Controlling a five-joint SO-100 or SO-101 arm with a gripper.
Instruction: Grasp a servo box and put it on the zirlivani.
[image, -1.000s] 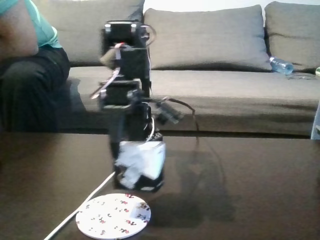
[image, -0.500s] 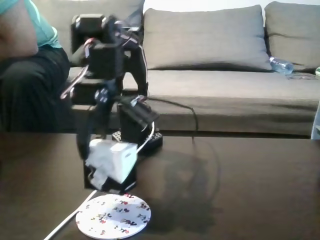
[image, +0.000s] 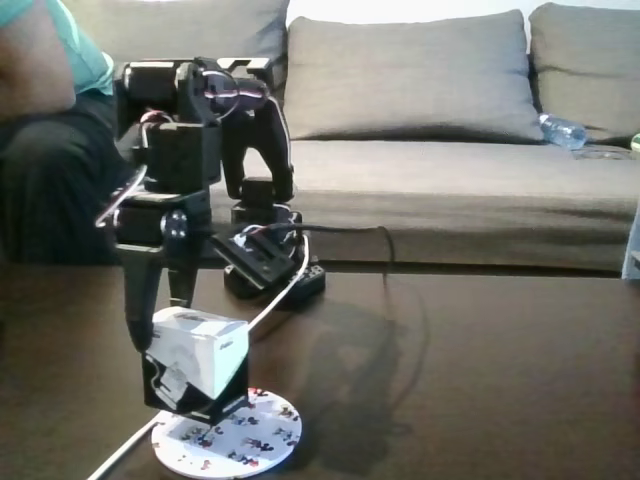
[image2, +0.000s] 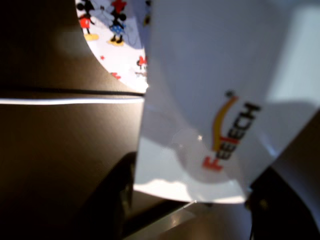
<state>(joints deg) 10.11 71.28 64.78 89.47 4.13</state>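
Reaching down, the gripper (image: 160, 345) grips the servo box (image: 195, 362) over the zirlivani (image: 250, 437).

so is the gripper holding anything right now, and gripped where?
Yes: the gripper holds the servo box by its upper left side as the fixed view shows it, tilted, low over the zirlivani. Whether it touches the disc cannot be told.

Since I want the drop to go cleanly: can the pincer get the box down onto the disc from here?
Probably yes. The pincer holds the box tilted just over the disc's left part, and nothing lies between them.
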